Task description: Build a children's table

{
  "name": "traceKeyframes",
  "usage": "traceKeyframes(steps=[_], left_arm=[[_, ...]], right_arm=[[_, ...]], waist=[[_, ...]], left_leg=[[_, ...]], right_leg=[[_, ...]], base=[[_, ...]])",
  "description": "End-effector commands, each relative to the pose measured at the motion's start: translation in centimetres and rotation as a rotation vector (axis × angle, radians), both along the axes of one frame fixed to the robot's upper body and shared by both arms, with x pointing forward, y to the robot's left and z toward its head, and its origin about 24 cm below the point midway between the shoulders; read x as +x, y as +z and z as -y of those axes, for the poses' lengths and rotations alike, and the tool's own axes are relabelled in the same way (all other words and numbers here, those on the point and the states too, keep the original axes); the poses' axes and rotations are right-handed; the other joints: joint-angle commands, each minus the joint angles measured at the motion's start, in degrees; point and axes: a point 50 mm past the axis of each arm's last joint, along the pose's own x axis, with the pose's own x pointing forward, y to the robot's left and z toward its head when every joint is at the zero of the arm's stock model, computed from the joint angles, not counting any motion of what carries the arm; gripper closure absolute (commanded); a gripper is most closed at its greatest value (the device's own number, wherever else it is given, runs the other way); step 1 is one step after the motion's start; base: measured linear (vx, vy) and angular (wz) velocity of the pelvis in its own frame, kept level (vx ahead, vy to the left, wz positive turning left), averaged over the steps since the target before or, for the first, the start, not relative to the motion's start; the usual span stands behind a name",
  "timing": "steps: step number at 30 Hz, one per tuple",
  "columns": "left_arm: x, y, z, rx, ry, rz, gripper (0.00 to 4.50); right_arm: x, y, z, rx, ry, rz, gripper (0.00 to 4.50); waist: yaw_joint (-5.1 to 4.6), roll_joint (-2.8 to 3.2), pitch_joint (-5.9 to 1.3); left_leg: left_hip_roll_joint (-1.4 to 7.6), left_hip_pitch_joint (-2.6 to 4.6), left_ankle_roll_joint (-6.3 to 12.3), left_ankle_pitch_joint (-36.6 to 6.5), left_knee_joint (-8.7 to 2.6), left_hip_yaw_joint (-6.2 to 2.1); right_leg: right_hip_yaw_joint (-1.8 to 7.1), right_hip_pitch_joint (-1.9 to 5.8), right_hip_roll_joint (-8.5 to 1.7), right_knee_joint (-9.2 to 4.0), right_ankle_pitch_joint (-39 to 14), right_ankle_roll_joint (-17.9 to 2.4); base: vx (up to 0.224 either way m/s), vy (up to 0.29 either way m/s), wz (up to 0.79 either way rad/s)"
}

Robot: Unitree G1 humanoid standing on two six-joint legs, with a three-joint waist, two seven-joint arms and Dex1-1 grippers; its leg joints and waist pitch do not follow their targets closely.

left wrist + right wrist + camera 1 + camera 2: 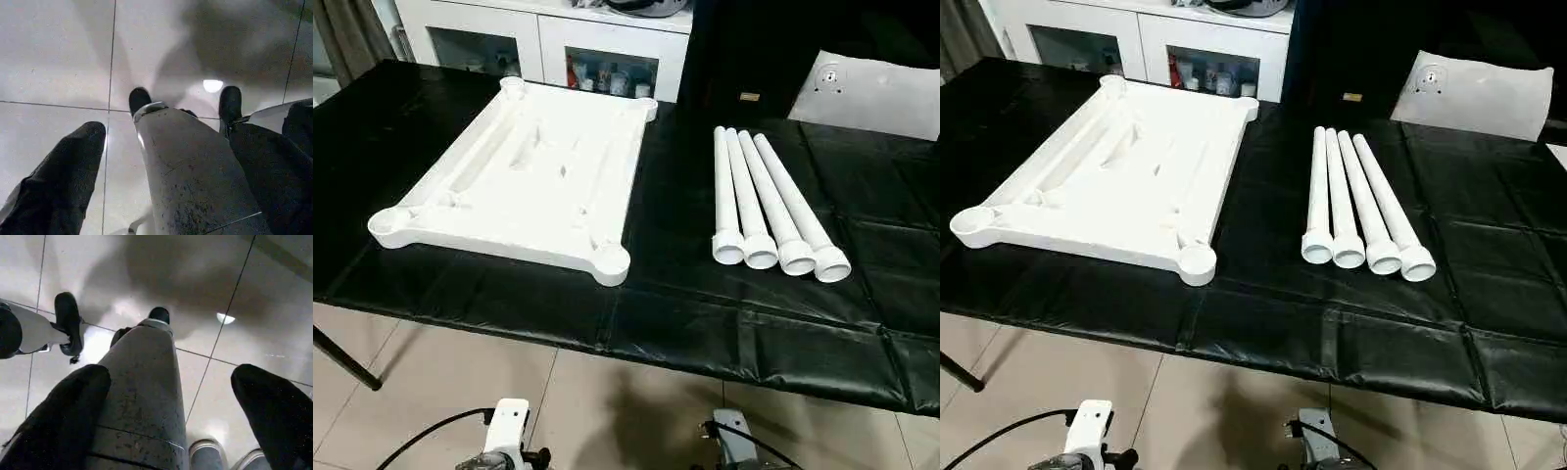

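Note:
The children's table lies in parts on a black-covered table. Its white top [524,176] rests upside down on the left, ribbed underside up, with a round socket [611,262] at each corner. Four white tapered legs [769,201] lie side by side on the right, wide ends toward me. My left gripper [168,132] hangs low over the tiled floor, open, with nothing between its black fingers [73,171]. My right gripper [168,374] hangs the same way, open and empty, fingers [68,416] spread wide. Both are below and in front of the table's near edge.
A white glass-door cabinet [548,44] stands behind the table. A flat white sheet with a round fitting [876,93] lies at the back right. The black cover [705,313] runs to the near edge, with tiled floor [607,411] below. My own grey leg [195,181] rises between the fingers.

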Motion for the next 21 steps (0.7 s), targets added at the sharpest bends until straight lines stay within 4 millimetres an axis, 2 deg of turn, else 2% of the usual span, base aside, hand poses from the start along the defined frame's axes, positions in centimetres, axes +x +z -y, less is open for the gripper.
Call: traceKeyframes(steps=[1,4,5,6,7,12,16,18,21], left_arm=[[-1.2,-0.6,0.4,-0.01,0.004,-0.052,0.04],[-1.2,-0.6,0.4,-0.01,0.004,-0.052,0.04],[-0.4,-0.6,-0.3,0.081,0.038,0.005,0.04],[-0.4,-0.5,-0.4,0.083,0.043,0.011,0.04],[-0.5,-0.5,-0.5,0.083,0.057,0.022,0.04],[-0.3,-0.4,-0.6,0.081,0.065,0.058,0.04],[0.8,0.0,-0.6,0.096,0.01,0.139,0.04],[1.8,0.5,-0.2,0.108,-0.027,0.227,0.04],[2.1,0.6,0.2,0.07,-0.038,0.229,0.04]], right_arm=[[-1.1,-0.4,0.3,-0.011,-0.006,-0.046,0.0],[-1.1,-0.4,0.3,-0.011,-0.006,-0.046,0.0],[0.5,0.1,1.4,-0.064,-0.043,0.103,0.0],[0.5,0.1,1.4,-0.062,-0.042,0.11,0.0],[0.4,0.0,1.1,-0.042,-0.028,0.117,0.0],[0.4,0.0,0.2,-0.024,0.024,0.15,0.0],[0.8,0.2,-0.7,-0.026,0.018,0.212,0.0],[1.6,0.6,-0.9,0.018,-0.055,0.268,0.0],[2.2,0.8,-0.5,0.0,-0.079,0.288,0.0]], waist=[[0.05,0.55,-1.07],[0.03,0.56,-1.06],[-0.23,-0.44,-1.07],[-0.09,0.15,-1.37],[0.03,0.08,-1.22],[0.06,0.09,-1.39],[0.19,0.1,-1.61],[0.24,0.23,-1.72],[0.17,0.23,-1.57]], left_leg=[[5.92,-0.24,2.68,-7.39,-5.22,-2.07],[5.91,-0.25,2.68,-7.37,-5.23,-2.07],[5.95,-0.23,2.94,-7.27,-5.17,-1.89],[5.57,-0.07,2.4,-7.15,-4.98,-1.88],[5.87,-0.25,2.89,-6.24,-5.07,-2.09],[5.83,-0.31,4.73,-3.42,-4.68,-1.92],[5.88,-0.3,5.9,-1.86,-4.42,-1.83],[5.97,-0.36,6.43,-0.96,-4.29,-1.8],[5.95,-0.31,6.12,-1.94,-4.38,-1.66]], right_leg=[[3.6,0.87,-8.23,-4.37,-1.67,-14.65],[3.58,0.87,-8.18,-4.35,-1.57,-14.63],[3.58,0.88,-8.12,-4.45,-1.79,-14.57],[3.62,0.89,-8.12,-4.51,-2.18,-13.92],[3.6,1.01,-8.31,-4.16,-0.22,-14.01],[3.44,1.0,-8.29,-3.62,4.99,-15.16],[3.37,0.92,-8.17,-3.07,9.5,-15.96],[3.29,0.98,-8.15,-2.73,12.84,-16.09],[3.26,1.04,-8.18,-2.77,12.15,-16.2]], base=[[0.0,0.0,0.0],[0.0,0.0,0.0],[0.0,0.0,0.0],[0.0,0.0,0.0],[0.0,0.0,0.0],[0.0,0.0,0.0],[0.0,0.0,0.0],[0.0,0.0,0.0],[0.0,0.0,0.0]])
